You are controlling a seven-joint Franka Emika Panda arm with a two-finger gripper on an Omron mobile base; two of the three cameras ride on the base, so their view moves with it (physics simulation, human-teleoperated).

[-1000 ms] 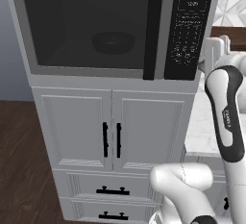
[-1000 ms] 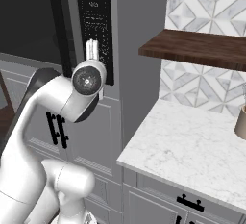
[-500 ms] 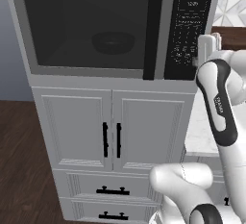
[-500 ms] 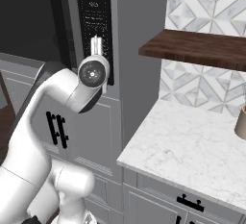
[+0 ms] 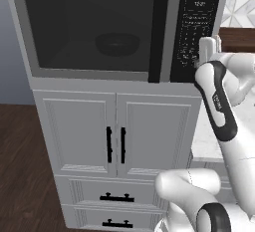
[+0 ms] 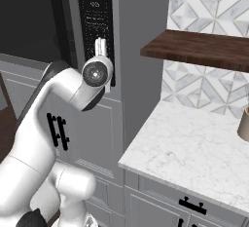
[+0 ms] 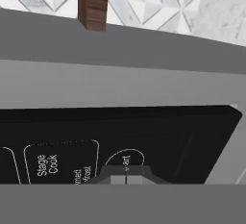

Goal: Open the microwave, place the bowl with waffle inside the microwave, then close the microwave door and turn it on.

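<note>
At keypad [image 6: 97,31] of microwave [image 5: 99,27], clenched gripper [image 7: 126,180] tips touch start button, door [image 5: 92,27] closed, bowl [image 5: 117,44] inside.

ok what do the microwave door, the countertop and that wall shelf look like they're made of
Microwave door: dark tinted glass in a matte grey frame, since the bowl shows dimly through it; the frame could be metal or plastic.
Countertop: white marble or similar stone, smooth, with faint grey veins.
Wall shelf: dark brown wood, judging by its grain streaks.
</note>
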